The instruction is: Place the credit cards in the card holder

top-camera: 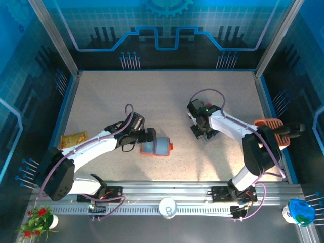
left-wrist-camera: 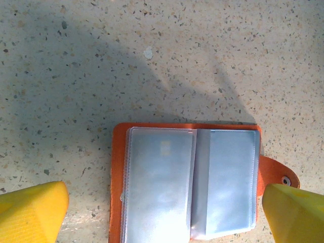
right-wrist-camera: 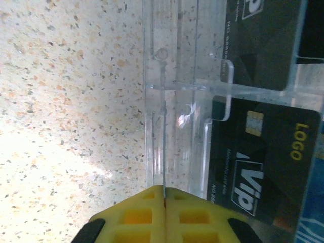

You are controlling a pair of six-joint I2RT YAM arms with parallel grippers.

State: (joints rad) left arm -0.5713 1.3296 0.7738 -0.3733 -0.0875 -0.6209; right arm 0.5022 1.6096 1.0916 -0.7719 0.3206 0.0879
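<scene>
The card holder (top-camera: 156, 147) lies open on the table, orange outside with clear grey-blue pockets (left-wrist-camera: 187, 182) facing up. My left gripper (top-camera: 148, 136) hovers over it, open, with a yellow fingertip (left-wrist-camera: 30, 212) on each side of it (left-wrist-camera: 162, 217). My right gripper (top-camera: 201, 132) is at a clear plastic card stand (right-wrist-camera: 187, 101). It is shut (right-wrist-camera: 164, 190) on a thin credit card seen edge-on (right-wrist-camera: 163, 152). A black VIP credit card (right-wrist-camera: 263, 167), another dark one (right-wrist-camera: 263, 40) and a blue one (right-wrist-camera: 311, 223) stand in the slots beside it.
A terracotta slotted bin (top-camera: 271, 126) sits at the table's right edge behind the right arm. A yellow packet (top-camera: 73, 139) lies at the left edge. A cup (top-camera: 167, 206) stands on the front rail between the arm bases.
</scene>
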